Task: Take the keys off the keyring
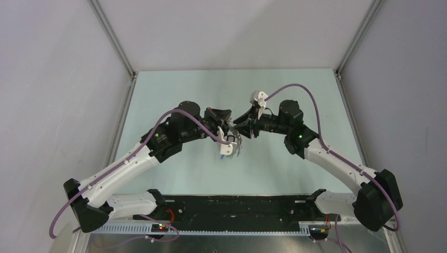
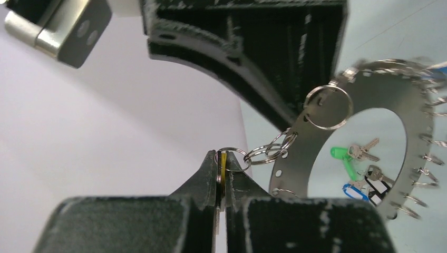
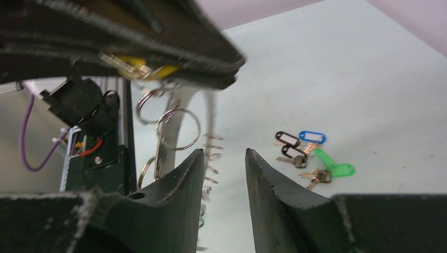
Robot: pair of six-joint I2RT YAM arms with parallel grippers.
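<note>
1. The keyring (image 2: 303,153) is a broad, flat grey metal disc with a wide hole. It hangs on edge in the air over the middle of the table (image 1: 284,174), small split rings fringing its rim.
2. The keys (image 3: 312,137), with green, blue and dark tags, lie loose in a cluster below it. A yellow-tagged key (image 3: 138,67) is linked to the rim by split rings.

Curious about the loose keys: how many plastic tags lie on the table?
5, clustered together: blue tag, black tag beside it, second black tag close by, two green tags outermost. More may be hidden.

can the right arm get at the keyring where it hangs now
Probably yes: the right gripper is open right beside the keyring, which dangles from the yellow-tagged key pinched in the left gripper, nothing between.
</note>
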